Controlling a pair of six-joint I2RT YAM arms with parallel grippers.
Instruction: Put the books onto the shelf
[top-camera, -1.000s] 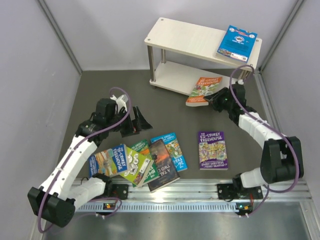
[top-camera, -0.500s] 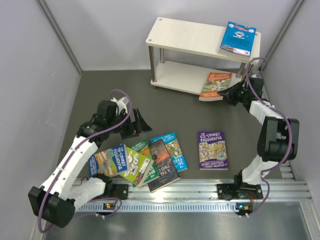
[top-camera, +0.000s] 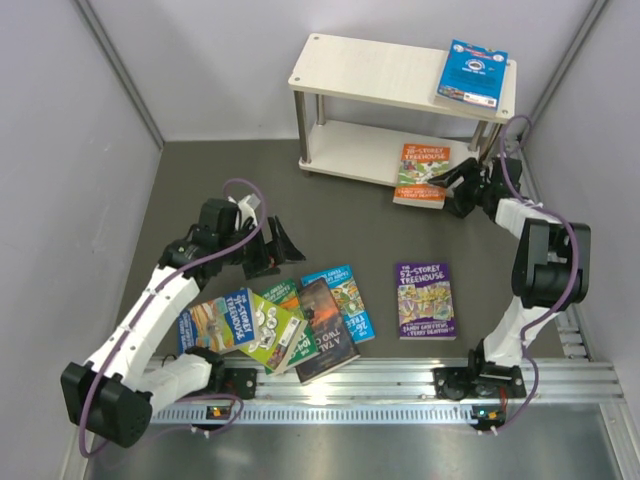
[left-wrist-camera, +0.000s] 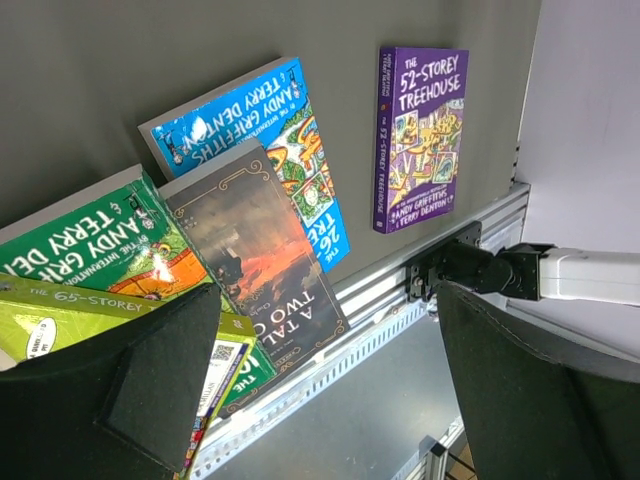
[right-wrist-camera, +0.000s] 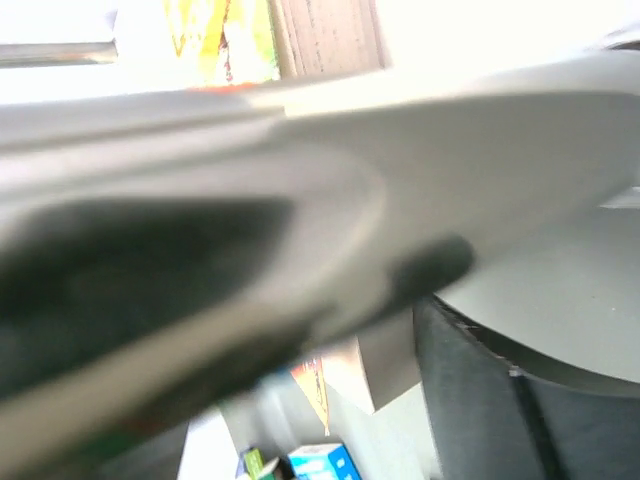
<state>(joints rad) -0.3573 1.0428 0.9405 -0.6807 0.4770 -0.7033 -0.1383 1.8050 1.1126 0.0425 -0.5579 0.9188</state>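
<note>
Bright cartoon-covered paperback books (top-camera: 285, 325) lie fanned on the dark table (top-camera: 200, 180), with a purple book (top-camera: 425, 300) apart. An orange book (top-camera: 420, 172) lies on the lower board of the cream two-tier shelf (top-camera: 380, 70), and a blue book (top-camera: 472, 73) on top. The left claw (top-camera: 283, 245) hovers wide open and empty. The right claw (top-camera: 447, 185) sits at the orange book's edge; it is mostly open and still opening.

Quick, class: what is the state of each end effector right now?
Left end effector: open, holding nothing.
Right end effector: at the edge of the orange book; mostly open and still opening.
</note>
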